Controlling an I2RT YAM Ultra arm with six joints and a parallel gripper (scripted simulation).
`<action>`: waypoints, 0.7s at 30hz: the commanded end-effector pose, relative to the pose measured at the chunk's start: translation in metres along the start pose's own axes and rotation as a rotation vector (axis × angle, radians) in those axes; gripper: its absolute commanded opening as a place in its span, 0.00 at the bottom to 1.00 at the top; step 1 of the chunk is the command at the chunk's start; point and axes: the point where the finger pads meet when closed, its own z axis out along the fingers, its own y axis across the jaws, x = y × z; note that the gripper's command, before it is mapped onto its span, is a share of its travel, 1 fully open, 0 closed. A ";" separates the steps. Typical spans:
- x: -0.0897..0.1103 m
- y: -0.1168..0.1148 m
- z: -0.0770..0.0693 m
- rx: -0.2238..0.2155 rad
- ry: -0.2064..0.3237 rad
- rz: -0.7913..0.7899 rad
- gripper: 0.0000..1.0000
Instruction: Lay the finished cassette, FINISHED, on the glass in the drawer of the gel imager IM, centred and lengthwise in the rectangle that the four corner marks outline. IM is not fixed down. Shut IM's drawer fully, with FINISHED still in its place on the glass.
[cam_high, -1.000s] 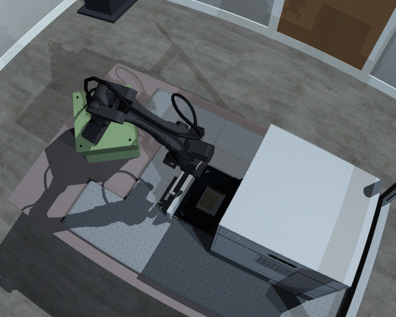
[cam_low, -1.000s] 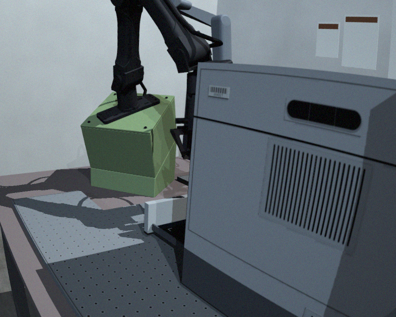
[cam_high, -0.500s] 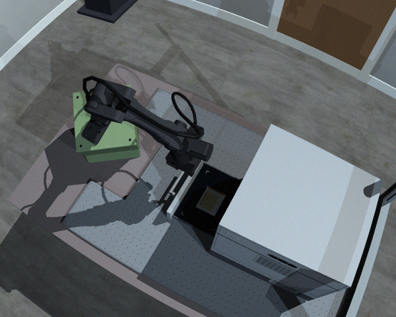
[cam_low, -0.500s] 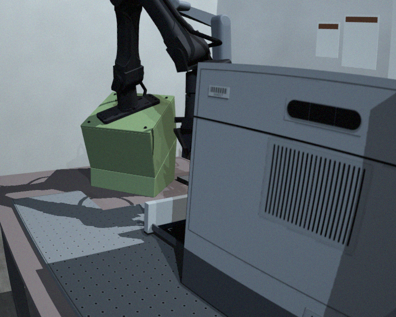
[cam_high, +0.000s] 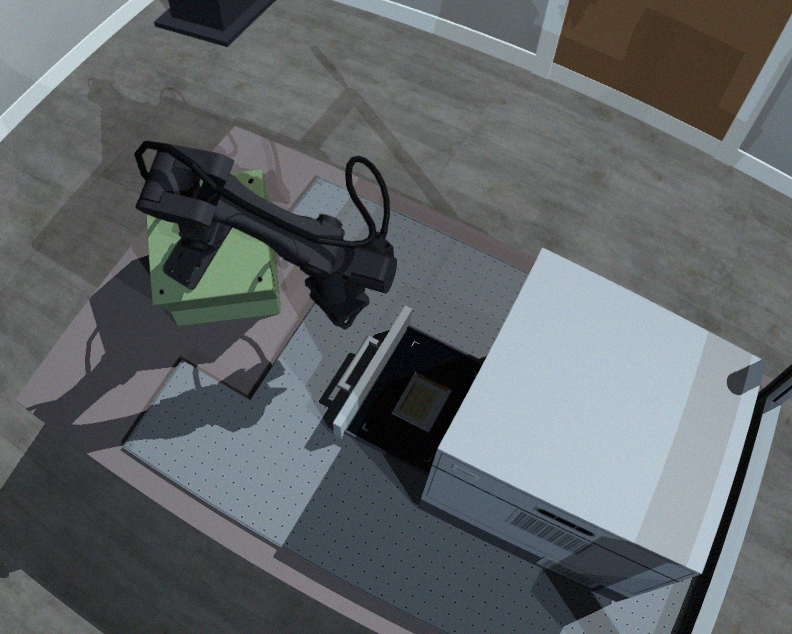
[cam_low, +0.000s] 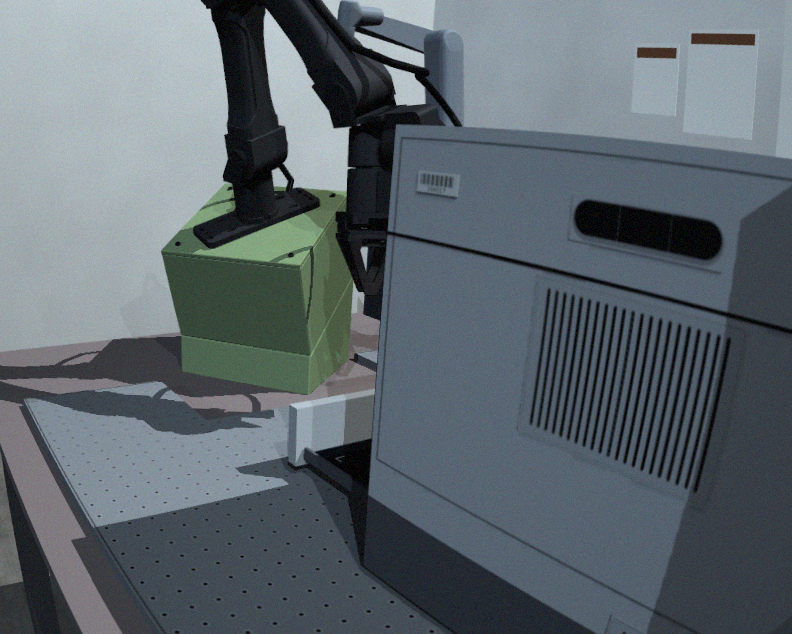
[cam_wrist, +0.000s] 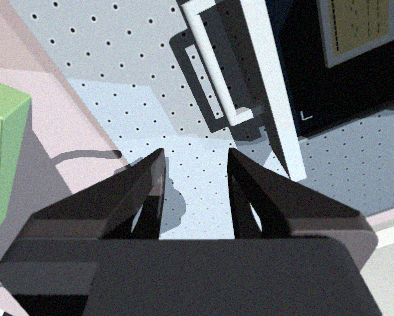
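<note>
The gel imager IM (cam_high: 594, 409) is a large white box with its drawer pulled out to the left. The finished cassette (cam_high: 421, 401) lies flat on the dark glass (cam_high: 402, 370) inside the drawer, between the white corner marks (cam_wrist: 306, 116). It also shows at the top right of the wrist view (cam_wrist: 357, 27). The drawer's white front panel (cam_high: 371, 370) carries a bar handle (cam_wrist: 217, 65). My gripper (cam_wrist: 196, 158) hangs above the perforated board just outside the drawer front, near the handle's far end. Its fingers are partly closed, with a gap between them and nothing in it.
The arm's green pedestal (cam_high: 211, 251) stands to the left of the drawer. The imager's tall side (cam_low: 581, 370) hides most of the drawer in the exterior view, where only the front panel (cam_low: 330, 423) and a strip of the drawer behind it show.
</note>
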 end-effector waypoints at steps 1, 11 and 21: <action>0.006 0.017 -0.010 -0.009 0.020 0.152 0.35; -0.001 0.007 -0.009 -0.021 0.034 0.487 0.35; 0.001 0.008 -0.008 -0.050 0.045 0.766 0.35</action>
